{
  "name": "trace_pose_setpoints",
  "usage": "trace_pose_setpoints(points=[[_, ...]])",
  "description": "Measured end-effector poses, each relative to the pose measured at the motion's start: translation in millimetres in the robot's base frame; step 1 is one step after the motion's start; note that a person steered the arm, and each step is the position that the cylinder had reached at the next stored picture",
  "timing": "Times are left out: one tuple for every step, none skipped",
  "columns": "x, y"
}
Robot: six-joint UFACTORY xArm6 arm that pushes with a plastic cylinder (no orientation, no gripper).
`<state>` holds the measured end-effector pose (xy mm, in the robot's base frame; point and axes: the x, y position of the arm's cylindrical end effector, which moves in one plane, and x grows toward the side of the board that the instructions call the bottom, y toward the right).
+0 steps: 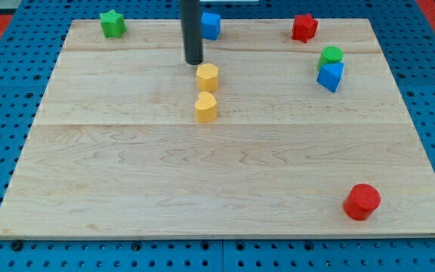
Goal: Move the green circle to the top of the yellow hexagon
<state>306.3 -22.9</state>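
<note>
The green circle (331, 54) sits near the view's upper right, touching the top of a blue triangle block (330, 76). The yellow hexagon (208, 77) stands near the top middle of the wooden board (127, 174), with a yellow heart (206, 107) just below it. My tip (195, 61) is at the end of the dark rod, just above and slightly left of the yellow hexagon, close to it. The tip is far to the left of the green circle.
A green star (112, 23) is at the top left. A blue block (211, 26) sits at the top edge just right of the rod. A red star (304, 27) is at the top right. A red cylinder (362, 202) is at the bottom right.
</note>
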Motion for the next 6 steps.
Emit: trace_pose_setpoints(points=[[69.6,44.8],[95.7,138.1],[90.9,276.5],[14.5,338.9],[-8.2,278.7],[-0.4,179.8]])
